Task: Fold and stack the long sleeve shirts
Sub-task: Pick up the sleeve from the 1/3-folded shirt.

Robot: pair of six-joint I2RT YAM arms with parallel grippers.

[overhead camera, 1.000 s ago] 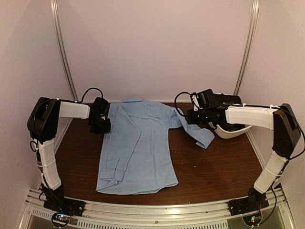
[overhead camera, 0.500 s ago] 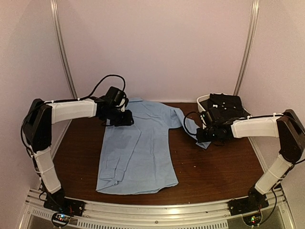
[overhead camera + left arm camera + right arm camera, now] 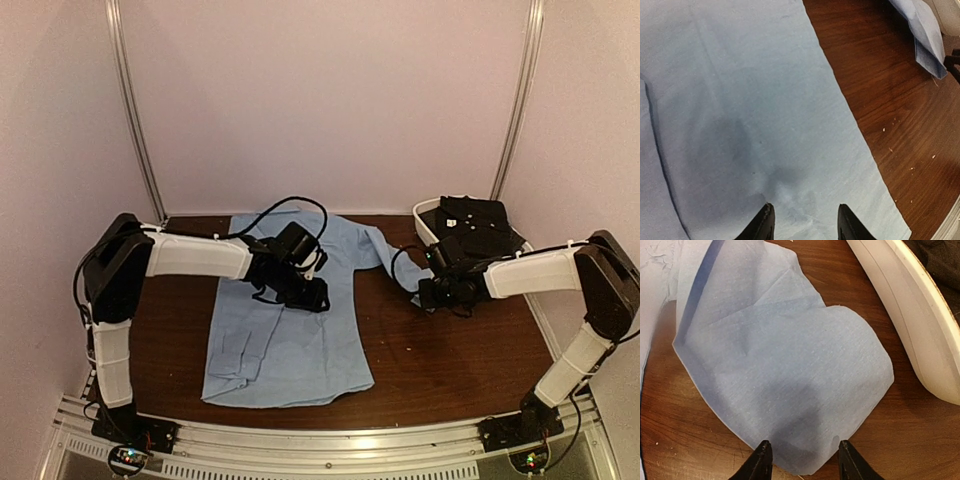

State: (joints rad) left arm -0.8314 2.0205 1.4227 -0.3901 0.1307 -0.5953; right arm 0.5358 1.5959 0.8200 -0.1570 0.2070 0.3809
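Light blue cloth fills my view: the shirt (image 3: 290, 345) lies flat on the dark wooden table (image 3: 450, 350), collar toward the far wall. My left claw (image 3: 802, 220) hovers low over the middle of its body, fingers parted with nothing between them. My right claw (image 3: 802, 457) hangs released over the end of the sleeve (image 3: 785, 365), which lies spread on the wood near the white tub (image 3: 910, 315); it grips nothing.
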